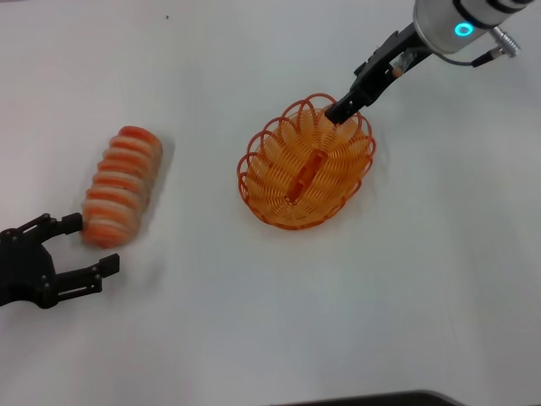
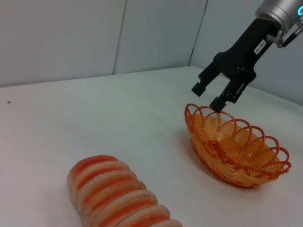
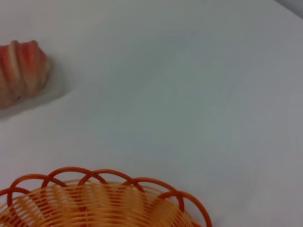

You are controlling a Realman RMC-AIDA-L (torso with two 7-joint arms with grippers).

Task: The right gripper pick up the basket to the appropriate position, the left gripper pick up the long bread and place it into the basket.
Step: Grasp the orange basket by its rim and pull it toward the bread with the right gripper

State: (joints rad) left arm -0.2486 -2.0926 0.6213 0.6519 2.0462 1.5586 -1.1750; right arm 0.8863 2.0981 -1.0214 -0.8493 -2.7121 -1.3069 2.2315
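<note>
Nearest, left gripper (image 1: pixel 89 245) low on the white table (image 1: pixel 254 330), jaws apart, just short of the long bread (image 1: pixel 122 186). Farther off, well apart and unobstructed, basket (image 1: pixel 306 165) resting upright. Beyond, right gripper (image 2: pixel 211 95) at its far rim, jaws apart, still above the loops.

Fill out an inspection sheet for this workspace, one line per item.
Surface: white table, one small dark speck far off.
Job's things: basket upright and empty; long bread lying on the table, apart from it.
Clutter: nothing seen.
Grippers: right gripper open, at the basket's far rim; left gripper open, just short of the bread's near end.
Cables: short lead beside the right arm's blue ring.
Surroundings: pale wall panels behind.
</note>
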